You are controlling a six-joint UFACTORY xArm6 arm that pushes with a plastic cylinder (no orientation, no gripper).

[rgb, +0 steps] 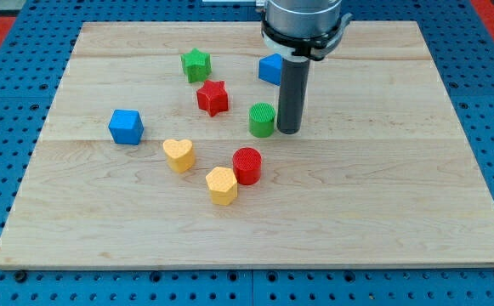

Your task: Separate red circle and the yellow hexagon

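Note:
The red circle (247,165) sits near the board's middle, touching the yellow hexagon (222,185) at its lower left. My tip (288,131) rests on the board just right of the green circle (263,120). It is above and to the right of the red circle, about a block's width away from it.
A yellow heart (178,155) lies left of the pair. A red star (213,98), a green star (195,65), a blue block (270,69) by the rod and a blue cube (126,127) at the left also sit on the wooden board (400,212).

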